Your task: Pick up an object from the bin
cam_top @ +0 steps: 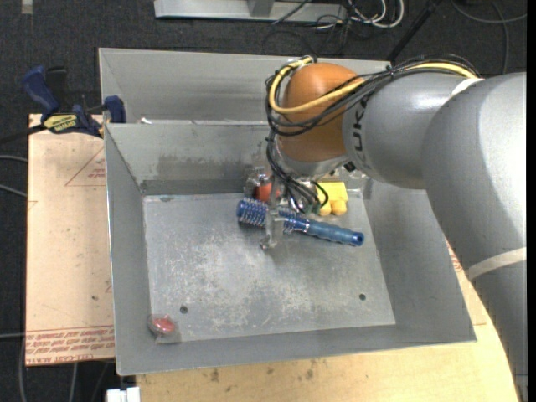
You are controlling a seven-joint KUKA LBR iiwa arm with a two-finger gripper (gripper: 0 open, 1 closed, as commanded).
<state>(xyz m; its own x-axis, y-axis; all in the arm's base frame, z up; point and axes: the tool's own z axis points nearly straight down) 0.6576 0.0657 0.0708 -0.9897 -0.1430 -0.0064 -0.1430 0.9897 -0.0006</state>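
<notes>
A blue hairbrush lies near the back middle of the bin, its bristled head to the left and its handle pointing right. My gripper reaches down right at the brush, just beside the head, with metal fingers on either side of the neck. A yellow block sits just behind the brush handle, partly under the arm. A small red-orange thing peeks out behind the brush head, half hidden by the gripper.
A small pinkish-red ball rests in the front left corner of the bin. The arm and its orange cover hang over the back right part of the bin.
</notes>
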